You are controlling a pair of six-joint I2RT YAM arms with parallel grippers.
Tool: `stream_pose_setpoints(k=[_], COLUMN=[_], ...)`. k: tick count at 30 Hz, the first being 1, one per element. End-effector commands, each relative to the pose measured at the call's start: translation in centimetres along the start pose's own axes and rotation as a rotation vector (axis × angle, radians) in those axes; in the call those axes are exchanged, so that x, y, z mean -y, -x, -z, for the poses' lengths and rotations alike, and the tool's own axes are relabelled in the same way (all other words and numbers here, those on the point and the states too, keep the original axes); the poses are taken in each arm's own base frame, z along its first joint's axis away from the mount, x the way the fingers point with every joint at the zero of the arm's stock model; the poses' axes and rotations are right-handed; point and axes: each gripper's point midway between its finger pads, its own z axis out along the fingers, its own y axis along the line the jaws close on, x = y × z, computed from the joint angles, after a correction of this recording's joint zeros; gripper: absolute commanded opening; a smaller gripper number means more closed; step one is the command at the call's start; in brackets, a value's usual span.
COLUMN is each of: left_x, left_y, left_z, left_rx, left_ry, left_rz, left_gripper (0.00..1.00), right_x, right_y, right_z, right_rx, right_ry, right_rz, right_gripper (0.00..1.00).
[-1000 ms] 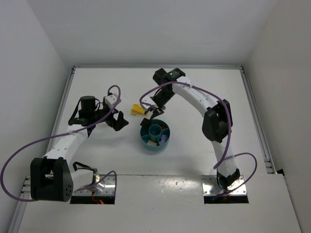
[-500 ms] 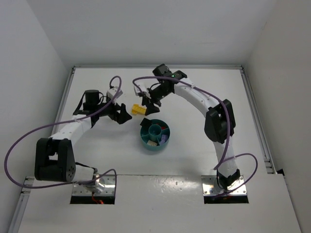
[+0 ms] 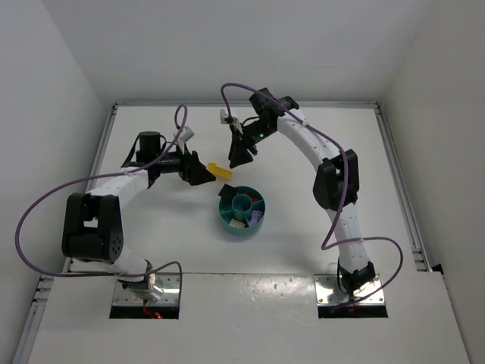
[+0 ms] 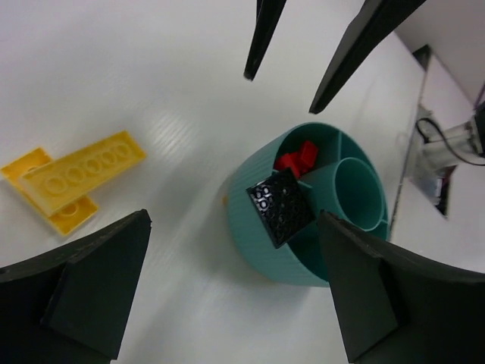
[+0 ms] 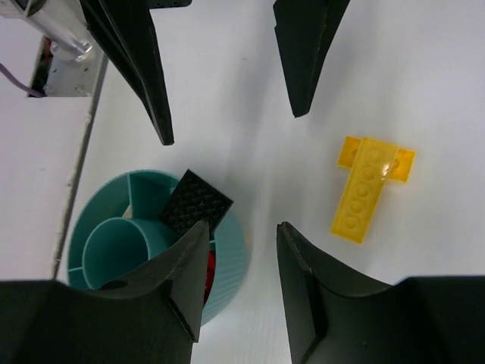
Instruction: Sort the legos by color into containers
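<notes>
The teal dish (image 3: 241,233) sits mid-table. A black lego (image 4: 280,206) leans on its rim over a section holding a red lego (image 4: 299,158). Beige (image 3: 239,223) and purple (image 3: 256,218) legos lie in other sections. Two stacked yellow legos (image 3: 220,170) lie on the table just behind and left of the dish; they also show in the left wrist view (image 4: 72,178) and the right wrist view (image 5: 367,186). My left gripper (image 3: 208,176) is open and empty beside them; its own view (image 4: 233,218) faces the dish. My right gripper (image 3: 241,158) is open and empty, above the table between yellow legos and dish (image 5: 242,225).
The two grippers face each other closely over the yellow legos; each one's black fingers (image 4: 261,38) show in the other's wrist view (image 5: 136,68). Purple cables loop off both arms. White walls ring the table.
My left gripper has reached right, up to the yellow legos. My right gripper has drawn back from the dish's rim to hover behind it.
</notes>
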Motion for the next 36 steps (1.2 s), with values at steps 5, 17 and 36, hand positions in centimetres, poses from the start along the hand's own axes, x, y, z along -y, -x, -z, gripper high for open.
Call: stream_pose_setpoints(k=[5,17,36], left_x=[2.2,2.6,0.9], left_y=[1.3,0.7,-2.7], left_z=[-2.5,-4.4,-4.5], left_rx=[-0.077,-0.142,-0.212], left_ry=[-0.157,-0.279,-0.252], left_rz=[0.211,0.4,0.502], left_gripper=[0.84,0.38,0.49], right_x=[-2.5,-0.6,0.4], right_y=[0.7,1.9,2.5], right_z=[2.1,6.4,8.3], right_rx=[0.042,0.135,0.194], right_ry=[0.011,-0.158,-0.224], right_rz=[-0.055,-0.27,-0.32], right_gripper=[0.4,0.38,0.38])
